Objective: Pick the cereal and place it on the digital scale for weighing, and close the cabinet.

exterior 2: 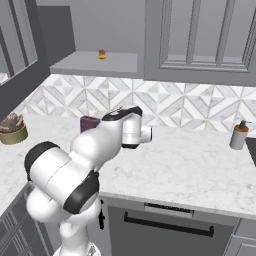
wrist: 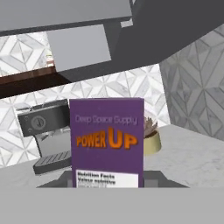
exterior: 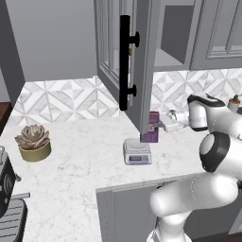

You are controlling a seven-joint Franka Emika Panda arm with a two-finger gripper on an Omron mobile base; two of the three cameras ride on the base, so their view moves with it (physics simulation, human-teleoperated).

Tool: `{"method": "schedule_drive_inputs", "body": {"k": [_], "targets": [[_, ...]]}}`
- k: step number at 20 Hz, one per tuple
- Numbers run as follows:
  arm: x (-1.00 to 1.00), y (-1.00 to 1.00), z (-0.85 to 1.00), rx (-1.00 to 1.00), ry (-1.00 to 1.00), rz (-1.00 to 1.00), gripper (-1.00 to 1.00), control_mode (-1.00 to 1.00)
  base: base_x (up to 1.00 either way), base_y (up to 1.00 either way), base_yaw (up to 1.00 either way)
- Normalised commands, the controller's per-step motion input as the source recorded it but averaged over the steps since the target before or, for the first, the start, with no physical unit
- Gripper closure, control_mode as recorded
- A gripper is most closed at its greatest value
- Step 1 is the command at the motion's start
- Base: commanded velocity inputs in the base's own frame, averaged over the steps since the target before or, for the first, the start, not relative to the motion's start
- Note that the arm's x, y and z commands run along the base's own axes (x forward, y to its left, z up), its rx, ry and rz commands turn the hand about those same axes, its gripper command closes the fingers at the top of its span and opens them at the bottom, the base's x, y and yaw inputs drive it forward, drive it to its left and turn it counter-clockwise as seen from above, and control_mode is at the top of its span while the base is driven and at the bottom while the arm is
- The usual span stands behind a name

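Note:
The dark purple cereal [exterior: 154, 126] is held upright in my gripper, behind and to the right of the digital scale [exterior: 137, 152], partly hidden by the open door's edge. In the hand view the cereal [wrist: 106, 142] faces me with a flat grey plate, part of my gripper, across its lower end. My gripper [exterior: 164, 125] is just right of the box, closed on it and holding it. The cereal [exterior 2: 89, 123] also peeks out behind my arm. The cabinet door [exterior: 142, 56], with its black bar handle [exterior: 124, 61], stands wide open over the scale.
A potted succulent [exterior: 33, 142] sits at the counter's left, and a coffee machine [exterior: 7, 189] stands at the near left edge. A soap bottle [exterior 2: 239, 135] is far right. A small item [exterior 2: 102, 54] rests on the open cabinet's shelf.

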Motion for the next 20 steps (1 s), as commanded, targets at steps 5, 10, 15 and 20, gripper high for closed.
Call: {"method": "schedule_drive_inputs", "body": {"k": [5, 10, 15, 20], "targets": [[0.17, 0.16, -0.22, 0.00, -0.02, 0.00, 1.00, -1.00, 0.00, 0.00, 0.00], [0.17, 0.10, -0.30, 0.00, -0.02, 0.00, 1.00, -1.00, 0.00, 0.00, 0.00], [0.10, 0.04, -0.32, 0.00, -0.02, 0.00, 1.00, -1.00, 0.00, 0.00, 0.00], [0.09, 0.00, -0.31, 0.00, -0.02, 0.00, 1.00, -1.00, 0.00, 0.00, 0.00]]}}
